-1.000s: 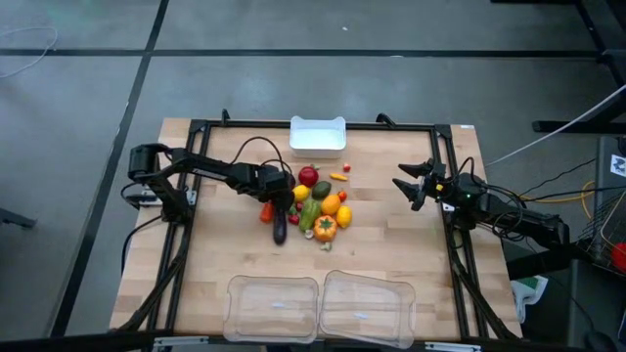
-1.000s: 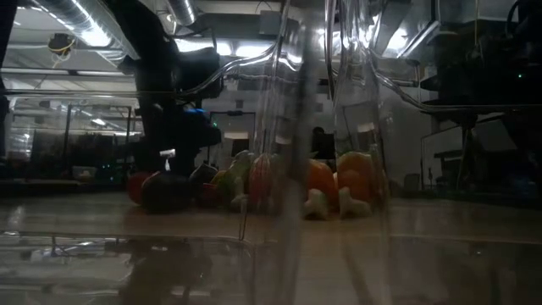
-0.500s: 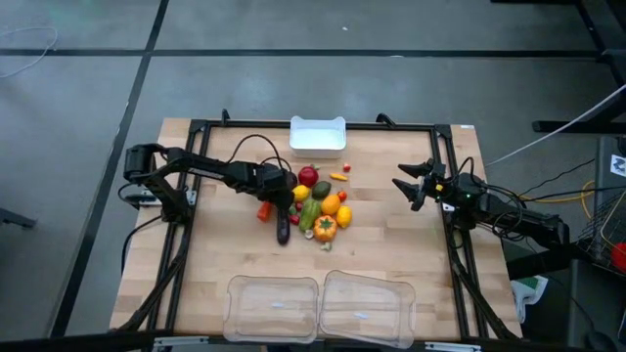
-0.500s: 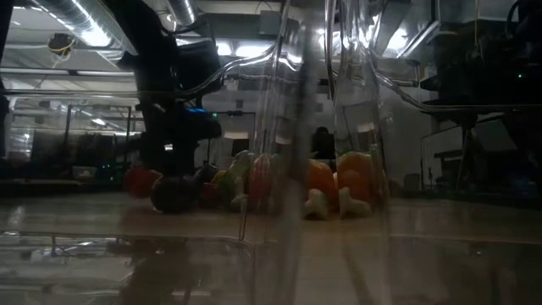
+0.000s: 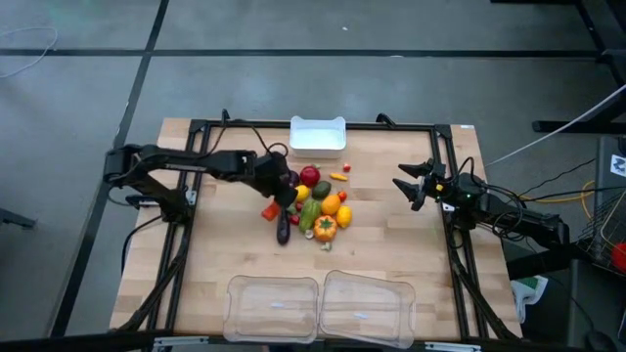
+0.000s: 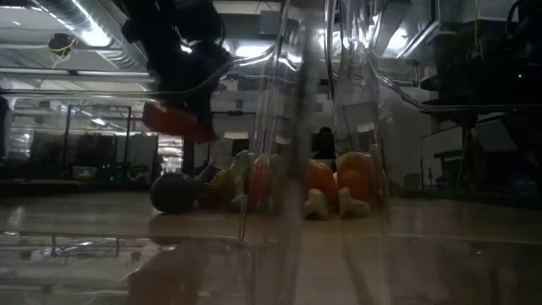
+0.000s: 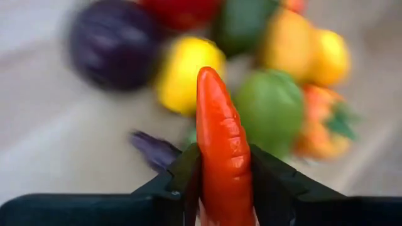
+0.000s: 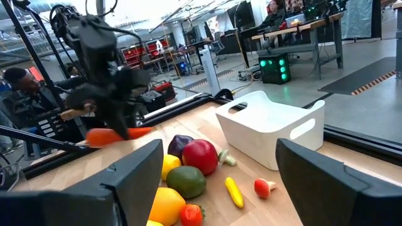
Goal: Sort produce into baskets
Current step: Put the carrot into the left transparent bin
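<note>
Left end effector [image 7: 225, 182] clamped on carrot [image 7: 221, 141], seemingly clear of worktop [image 5: 391, 254]; right end effector [image 5: 411, 186] wide open, empty, parked right.

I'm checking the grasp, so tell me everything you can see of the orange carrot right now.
The smooth, glossy orange-red toy carrot, plastic by its look, tapers to a rounded tip. The left gripper is shut on it, one dark finger pressed against each side, tip pointing forward. It hangs tilted above the wooden table, beside the pile of toy produce, touching only the fingers.
</note>
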Controlling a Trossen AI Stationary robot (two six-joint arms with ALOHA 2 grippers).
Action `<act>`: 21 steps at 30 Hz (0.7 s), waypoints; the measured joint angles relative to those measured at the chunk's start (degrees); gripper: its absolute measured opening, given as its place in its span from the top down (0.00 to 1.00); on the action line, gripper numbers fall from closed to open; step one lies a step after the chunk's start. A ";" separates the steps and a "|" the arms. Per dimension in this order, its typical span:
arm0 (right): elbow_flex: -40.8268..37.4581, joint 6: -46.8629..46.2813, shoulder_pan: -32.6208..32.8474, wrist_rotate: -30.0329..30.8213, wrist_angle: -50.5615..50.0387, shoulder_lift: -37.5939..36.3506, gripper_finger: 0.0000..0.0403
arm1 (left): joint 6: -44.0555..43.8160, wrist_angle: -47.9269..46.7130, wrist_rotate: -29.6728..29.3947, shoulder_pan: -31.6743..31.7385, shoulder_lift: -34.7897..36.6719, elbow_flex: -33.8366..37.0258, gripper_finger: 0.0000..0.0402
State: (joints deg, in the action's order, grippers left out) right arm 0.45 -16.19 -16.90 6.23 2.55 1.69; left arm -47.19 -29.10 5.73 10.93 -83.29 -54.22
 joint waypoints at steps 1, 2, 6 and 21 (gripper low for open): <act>0.02 0.00 0.01 -0.01 0.00 0.00 0.24 | -0.16 0.05 1.61 -0.74 0.49 -0.06 0.72; 0.02 0.00 -0.01 -0.01 0.00 0.00 0.24 | -0.22 0.44 3.24 -1.56 0.97 -0.06 0.72; 0.02 0.00 0.01 -0.01 -0.01 0.00 0.24 | -1.65 3.59 9.11 -6.04 2.00 -0.11 0.72; 0.00 0.00 0.00 -0.01 -0.04 0.00 0.24 | -1.41 12.44 9.77 -28.52 1.84 -0.13 0.71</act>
State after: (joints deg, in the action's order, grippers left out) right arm 0.45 -16.19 -16.90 6.22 2.51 1.69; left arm -48.60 -16.67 15.50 -17.58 -81.45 -54.35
